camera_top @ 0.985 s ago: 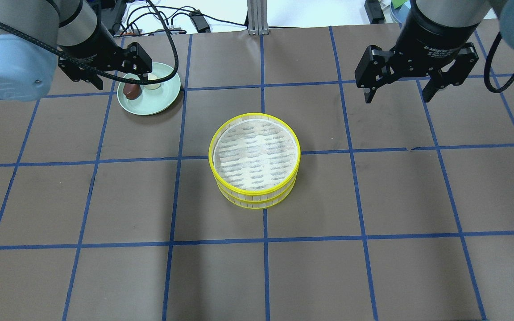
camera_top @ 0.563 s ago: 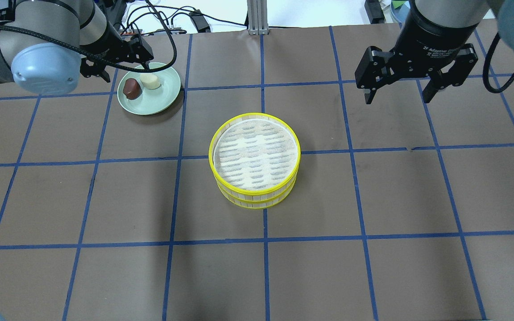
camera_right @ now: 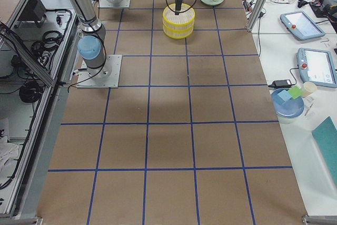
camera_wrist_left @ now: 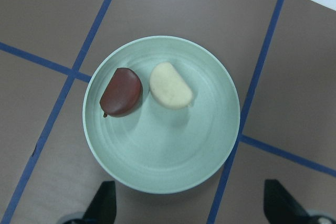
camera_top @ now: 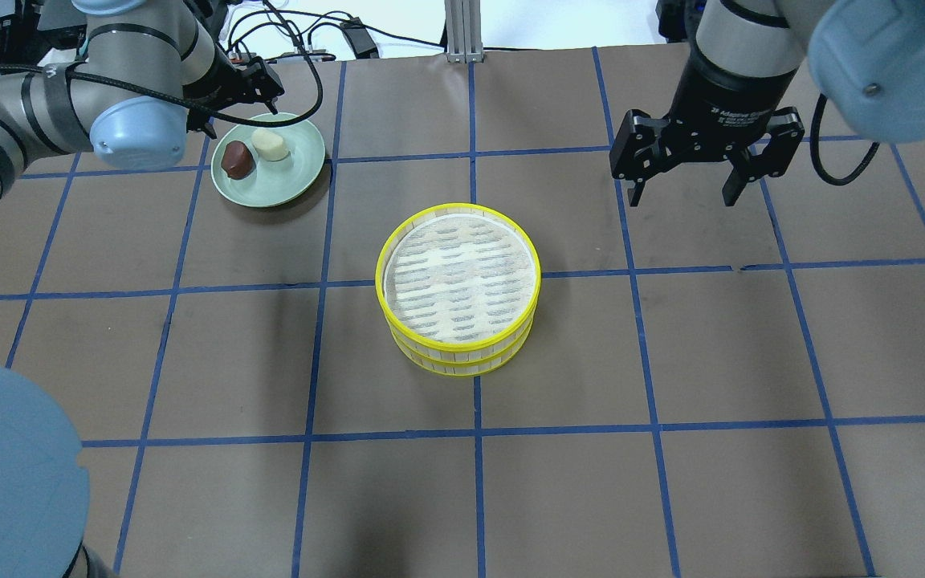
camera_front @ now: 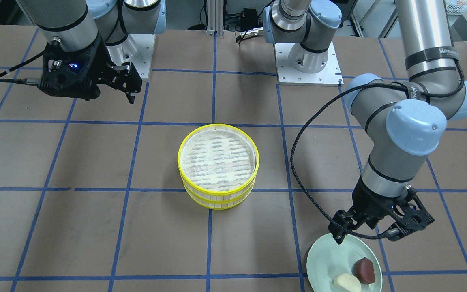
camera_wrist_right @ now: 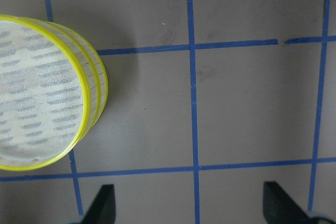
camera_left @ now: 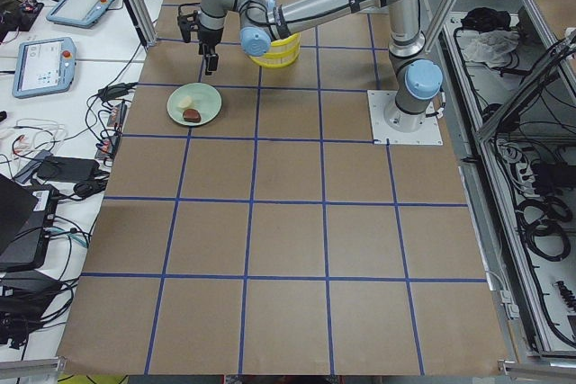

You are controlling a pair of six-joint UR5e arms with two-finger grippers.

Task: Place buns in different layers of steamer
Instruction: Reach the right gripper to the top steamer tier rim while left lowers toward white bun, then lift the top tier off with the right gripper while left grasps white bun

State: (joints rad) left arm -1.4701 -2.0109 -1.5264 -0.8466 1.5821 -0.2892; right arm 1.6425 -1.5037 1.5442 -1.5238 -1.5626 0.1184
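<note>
A dark reddish-brown bun [camera_top: 237,159] and a pale cream bun [camera_top: 270,145] lie side by side on a pale green plate [camera_top: 286,178] at the far left. They show clearly in the left wrist view, brown bun [camera_wrist_left: 122,92] and cream bun [camera_wrist_left: 170,85]. Two yellow-rimmed steamer trays are stacked mid-table, the upper tray [camera_top: 459,281] empty, the lower tray [camera_top: 462,365] covered by it. My left gripper [camera_top: 231,112] hangs open and empty above the plate. My right gripper [camera_top: 682,193] is open and empty, above bare table to the right of the stack [camera_wrist_right: 42,82].
The table is brown paper with a blue tape grid. Cables and an aluminium post [camera_top: 462,32] lie along the far edge. My left arm's blue elbow cap [camera_top: 5,474] fills the overhead view's near-left corner.
My left gripper has moved lower, leaving both buns on the plate. My right gripper has moved down a little.
</note>
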